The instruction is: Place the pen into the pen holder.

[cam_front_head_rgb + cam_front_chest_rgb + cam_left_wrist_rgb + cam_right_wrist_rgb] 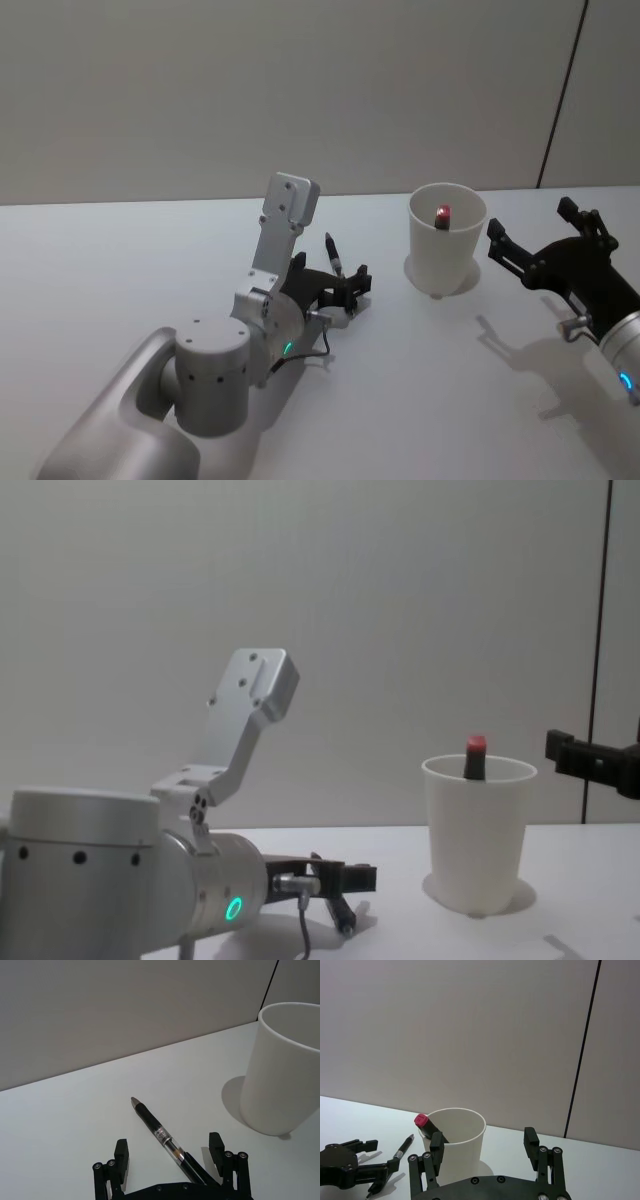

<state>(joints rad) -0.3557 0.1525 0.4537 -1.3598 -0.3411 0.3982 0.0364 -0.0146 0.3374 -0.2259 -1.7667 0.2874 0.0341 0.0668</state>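
Note:
A black pen (159,1133) lies on the white table (120,260), its tip pointing away from my left gripper (168,1149). That gripper is open, and the pen's rear half lies between its two fingers without either one touching it. In the head view the pen (333,254) sticks out of the left gripper (338,285) toward the back. To its right stands the pen holder (447,245), a white paper cup, upright. A red-capped marker (443,213) leans inside it. My right gripper (530,222) hovers open just right of the cup, with nothing in it.
A plain wall (300,90) rises behind the table's far edge. The left arm's silver body (210,375) takes up the near left. Bare table lies between the pen and the cup (282,1070).

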